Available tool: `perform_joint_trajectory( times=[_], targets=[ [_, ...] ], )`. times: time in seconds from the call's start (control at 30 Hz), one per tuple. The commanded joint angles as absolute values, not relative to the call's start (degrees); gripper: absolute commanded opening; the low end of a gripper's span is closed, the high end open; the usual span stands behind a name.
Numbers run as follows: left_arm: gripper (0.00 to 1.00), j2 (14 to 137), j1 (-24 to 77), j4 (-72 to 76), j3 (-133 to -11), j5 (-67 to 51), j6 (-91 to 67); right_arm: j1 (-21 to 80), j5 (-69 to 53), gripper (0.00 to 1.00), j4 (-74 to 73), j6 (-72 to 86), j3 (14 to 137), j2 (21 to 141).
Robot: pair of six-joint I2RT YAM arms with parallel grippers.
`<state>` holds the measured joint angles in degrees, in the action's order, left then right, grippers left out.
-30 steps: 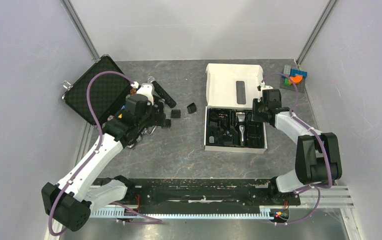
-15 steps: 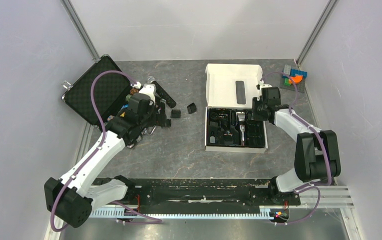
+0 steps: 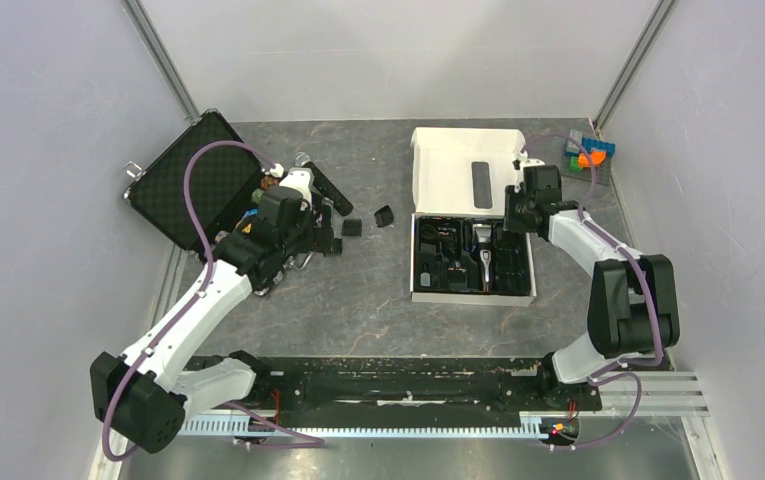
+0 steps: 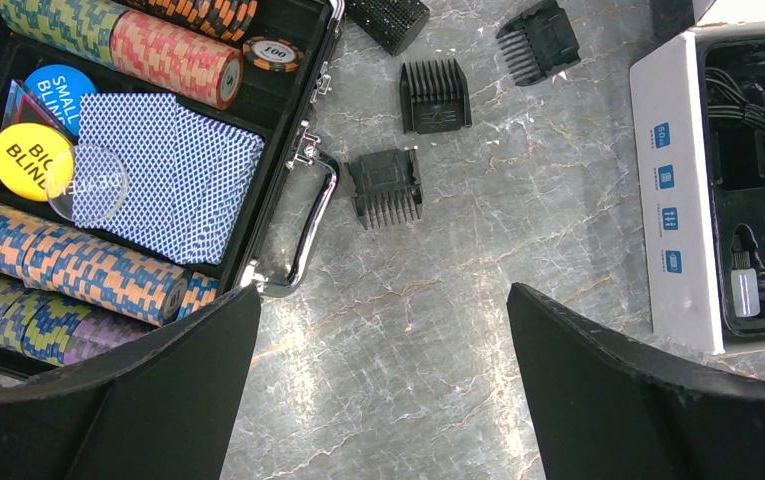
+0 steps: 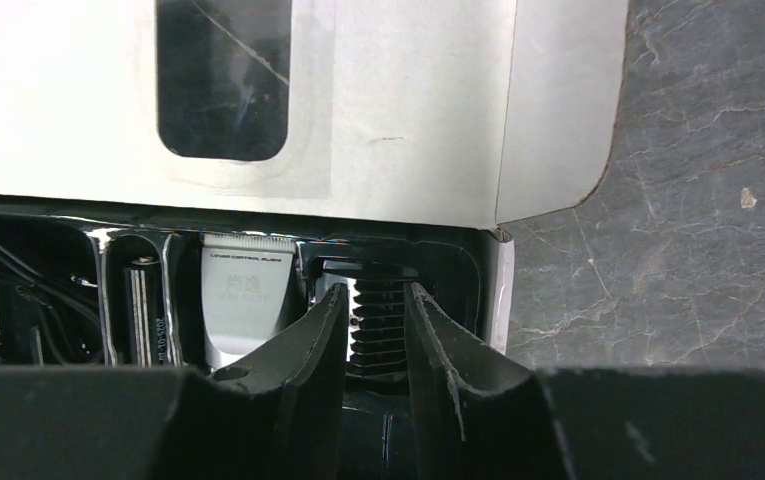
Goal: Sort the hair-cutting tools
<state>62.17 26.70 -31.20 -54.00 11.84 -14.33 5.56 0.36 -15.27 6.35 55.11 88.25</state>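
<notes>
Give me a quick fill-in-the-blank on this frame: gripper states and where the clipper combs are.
1. The left gripper hangs ____ above the table.
2. The right gripper is shut on a comb attachment beside the clipper, over the ____ box.
3. In the left wrist view, ____ loose combs lie on the table beside the poker case.
Missing words: open; white; three.

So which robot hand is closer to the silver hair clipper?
Right. The right gripper is beside the hair clipper, pinching a comb; the left gripper hovers over loose combs outside the box.
</notes>
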Motion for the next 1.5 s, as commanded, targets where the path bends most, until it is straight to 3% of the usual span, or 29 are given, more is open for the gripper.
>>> perform_joint_trajectory(
  times=[0.0, 0.63, 0.93, 1.3, 1.47],
  targets=[
    [1.00, 62.56, 26.41, -30.76, -54.67, 11.69, -17.05, 6.15, 2.26, 0.29, -14.26, 5.28, 56.15, 90.02],
    [1.00, 63.30, 26.47, -30.78, -54.93, 11.44, -17.05, 11.76, 15.17, 0.29, -17.72, 2.45, 54.91, 93.40],
    [1.00, 63.24, 26.45, -31.22, -54.93, 12.11, -17.14, 12.55, 10.47, 0.30, -17.44, 3.90, 56.93, 89.84],
    [1.00, 66.47, 26.45, -33.36, -56.80, 14.64, -19.42, 12.51, 5.99, 0.47, -13.97, 4.87, 57.18, 75.33],
    [1.00, 71.67, 26.46, -36.07, -59.39, 17.36, -23.15, 12.51, 2.03, 0.64, -7.11, 5.28, 51.30, 67.72]
  ],
)
